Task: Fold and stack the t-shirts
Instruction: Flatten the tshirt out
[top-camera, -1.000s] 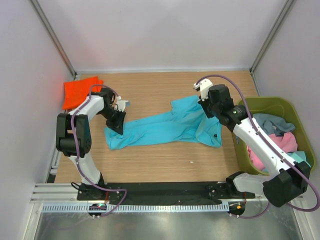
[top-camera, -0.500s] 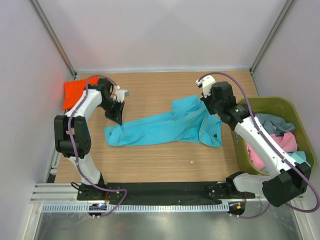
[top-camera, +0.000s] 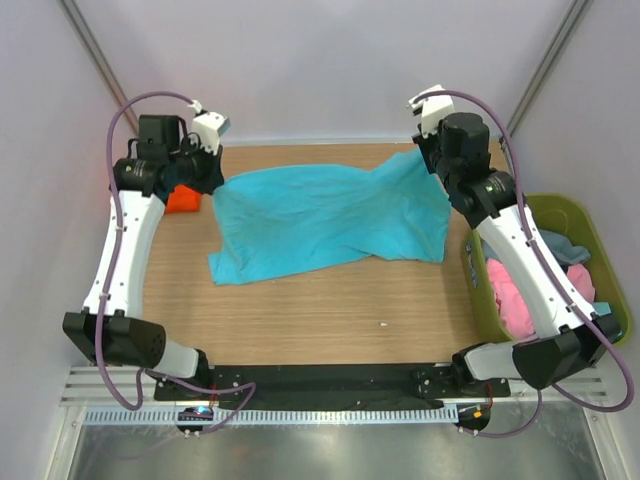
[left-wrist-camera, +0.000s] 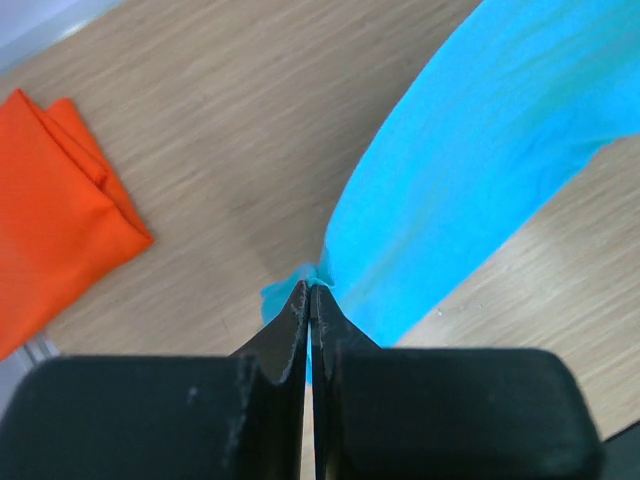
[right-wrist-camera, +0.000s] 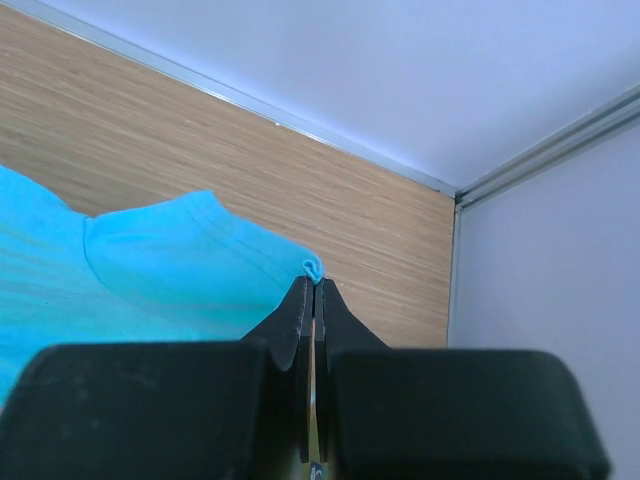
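Observation:
The turquoise-blue t-shirt (top-camera: 320, 215) hangs stretched between both grippers, lifted at the far side of the table, its lower edge resting on the wood. My left gripper (top-camera: 218, 182) is shut on its left corner, seen in the left wrist view (left-wrist-camera: 312, 288) with the blue cloth (left-wrist-camera: 470, 180) pinched at the tips. My right gripper (top-camera: 425, 158) is shut on the right corner; the right wrist view (right-wrist-camera: 314, 282) shows a fold of the shirt (right-wrist-camera: 150, 270) in its tips. The folded orange t-shirt (top-camera: 182, 198) lies at the far left, partly hidden by the left arm; it also shows in the left wrist view (left-wrist-camera: 55, 220).
An olive-green bin (top-camera: 560, 215) at the right holds pink (top-camera: 515, 305), grey-blue (top-camera: 560, 248) and teal shirts. White walls and metal frame posts (top-camera: 95, 50) close the back and sides. A wall corner (right-wrist-camera: 455, 195) is near the right gripper.
Both grippers rose and moved to the far side, lifting and spreading the turquoise-blue shirt, which lay crumpled and narrow on the table before. The left arm now covers part of the orange shirt.

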